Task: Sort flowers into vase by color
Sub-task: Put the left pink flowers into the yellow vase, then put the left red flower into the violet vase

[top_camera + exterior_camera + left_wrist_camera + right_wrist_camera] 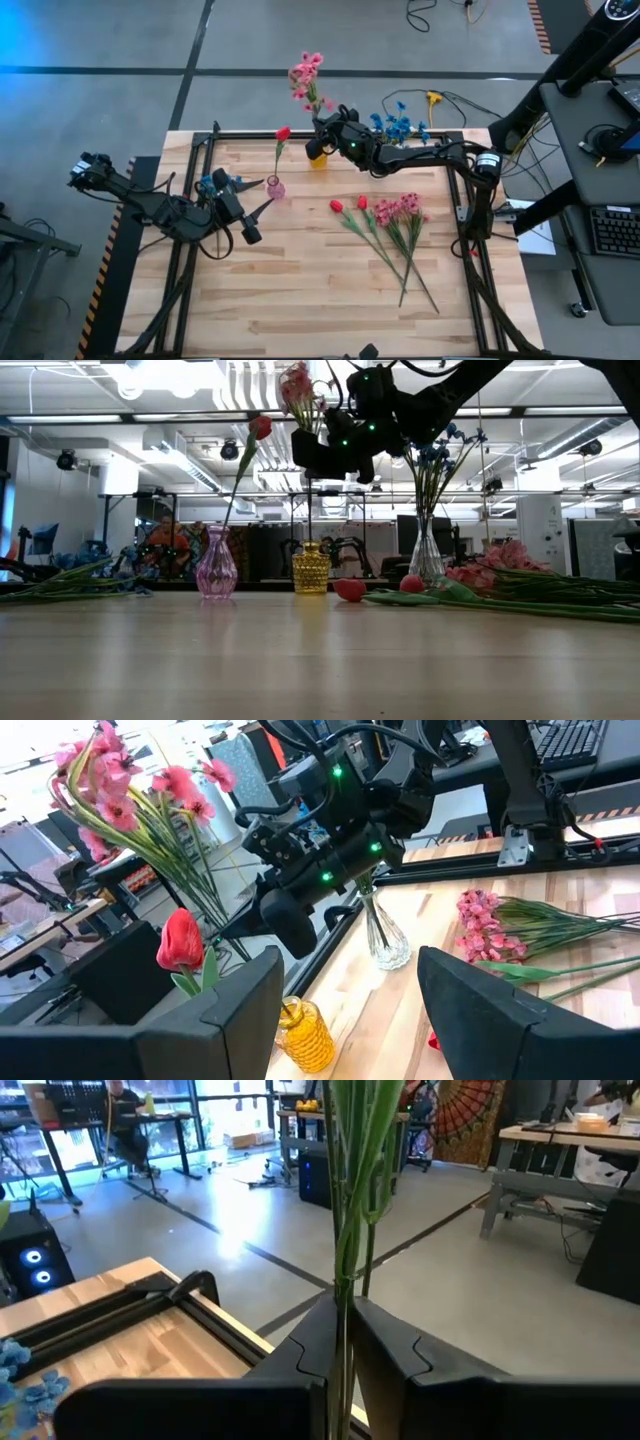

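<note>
Wooden bench framed by black rails. Lying loose toward the right edge, a heap of flowers: pink blooms with two red buds beside them, stems fanned toward the near edge. Bunched at the left edge, by the left arm, a few blue blooms.

Along the far edge, three vases. Clear glass vase toward the far right corner, holding blue flowers. Yellow vase at mid far edge, taking in green stems topped by a pink cluster that overhangs the far edge. Pink vase nearer the left, holding one red tulip on a leaning stem.

Reaching in from the right edge to just above the yellow vase, right gripper, fingers pressed nearly together on the green stems of the pink cluster, which stand upright between them. Crowding the space over the yellow vase, that arm's dark body, between the pink and clear vases in the low view.

Near the left edge, just beside the pink vase, left gripper, fingers spread wide, nothing between them.
</note>
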